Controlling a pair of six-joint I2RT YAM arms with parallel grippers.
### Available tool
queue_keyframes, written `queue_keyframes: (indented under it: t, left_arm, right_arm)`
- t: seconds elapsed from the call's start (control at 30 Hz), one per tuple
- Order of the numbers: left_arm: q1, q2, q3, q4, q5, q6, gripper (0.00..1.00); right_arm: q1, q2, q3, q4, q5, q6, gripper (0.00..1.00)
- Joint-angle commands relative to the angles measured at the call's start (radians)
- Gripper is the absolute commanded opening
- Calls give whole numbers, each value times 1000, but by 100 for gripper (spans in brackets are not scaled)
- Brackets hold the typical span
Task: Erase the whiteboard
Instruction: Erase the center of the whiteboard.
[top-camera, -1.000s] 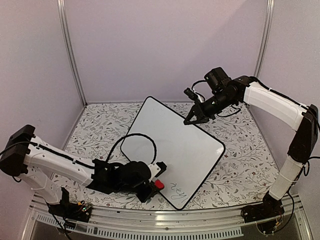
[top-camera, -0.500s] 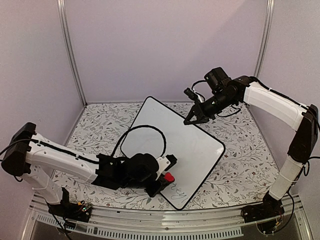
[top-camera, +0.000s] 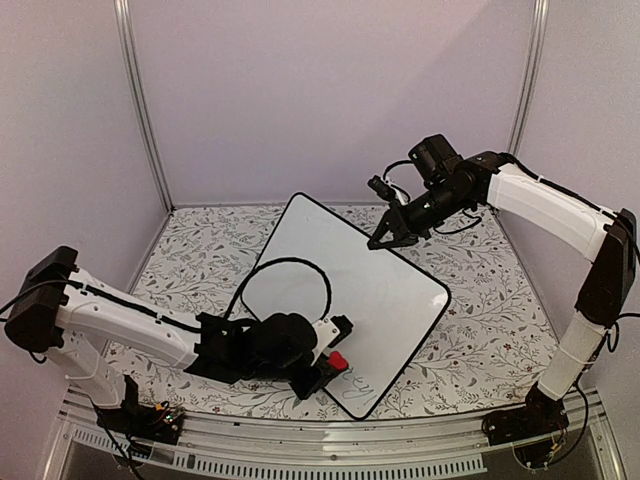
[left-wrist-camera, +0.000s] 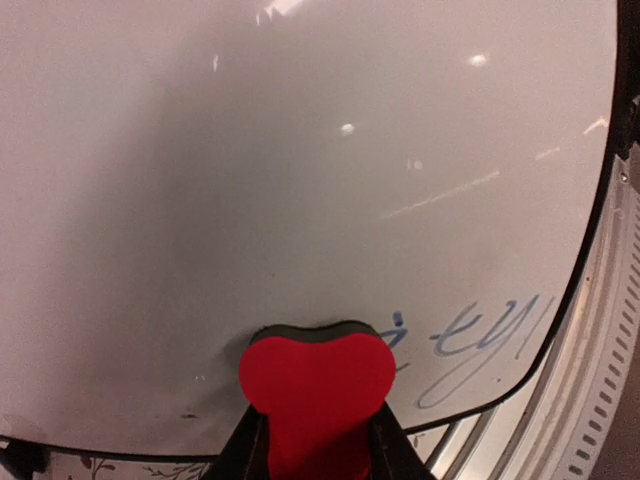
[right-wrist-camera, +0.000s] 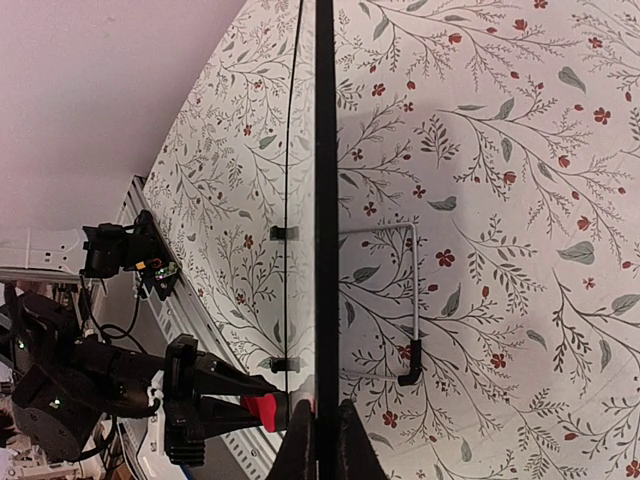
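Left gripper (top-camera: 332, 364) is sliding toward 3 o'clock since a second back, jaws clenching the red eraser (left-wrist-camera: 317, 385) onto the whiteboard (top-camera: 370, 290) on the bench (top-camera: 490, 330), closing on the handwriting (left-wrist-camera: 480, 335) at its 5 o'clock corner. Right gripper (top-camera: 386, 238) is pinching the 1 o'clock rim, jaws clenched, probably steadying it.

The whiteboard (left-wrist-camera: 300, 150) is showing a smooth, glossy white face — lights are glinting off it — inside a thin black rim. The eraser (left-wrist-camera: 318, 390) is looking matt and foam-like, red with a dark felt-like layer. The table cover (top-camera: 490, 320) is lying matt, printed with flowers. The front rail (top-camera: 420, 438) is gleaming as ribbed metal.
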Motion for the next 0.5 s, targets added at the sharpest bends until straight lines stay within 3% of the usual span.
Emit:
queue_keyframes:
  t: [0.0, 0.47]
  left_arm:
    - [-14, 12, -47, -49, 19, -34, 0]
    - [-17, -49, -111, -79, -22, -67, 0]
  right_arm:
    - [38, 36, -8, -56, -24, -25, 0]
    - [38, 37, -7, -57, -24, -25, 0]
